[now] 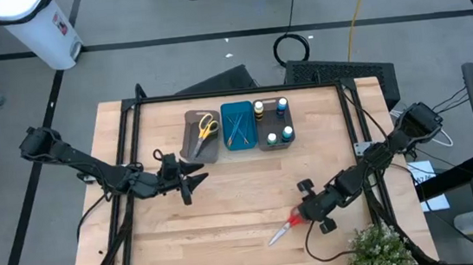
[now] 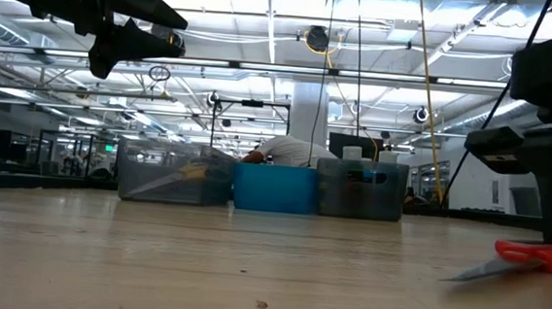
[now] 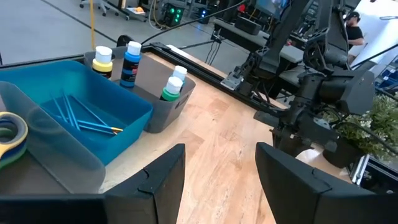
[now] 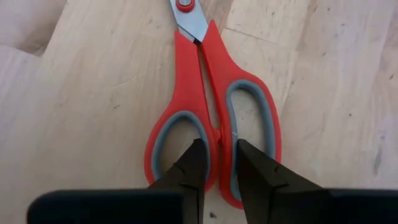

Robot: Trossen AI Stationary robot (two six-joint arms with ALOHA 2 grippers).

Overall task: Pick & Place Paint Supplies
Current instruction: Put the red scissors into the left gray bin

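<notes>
Red scissors with grey-lined handles (image 1: 282,228) lie flat on the wood near the table's near right corner, blades pointing toward the near left. My right gripper (image 4: 221,158) comes down on their handle end, shut on it. My left gripper (image 1: 198,181) hangs open above the table's left middle, short of the trays, touching nothing; in its wrist view the left gripper (image 3: 221,168) looks past them. Yellow-handled scissors (image 1: 207,127) lie in the grey tray, thin blue sticks (image 3: 81,118) in the blue tray, and several bottles (image 1: 272,122) stand in the right grey tray. My right gripper pinches the red scissors where the two handle loops meet (image 4: 219,134). One fingertip (image 4: 196,158) sits inside one loop and the other inside the second loop, with the inner bars between them. The fingers come from above. The scissors lie on the table (image 2: 532,255).
Three trays stand in a row at the table's far middle: grey (image 1: 196,145), blue (image 1: 239,141), grey (image 1: 277,142). A small potted plant (image 1: 379,254) sits at the near right corner, close by the near side of my right arm. Bare wood stretches between the trays and the red scissors.
</notes>
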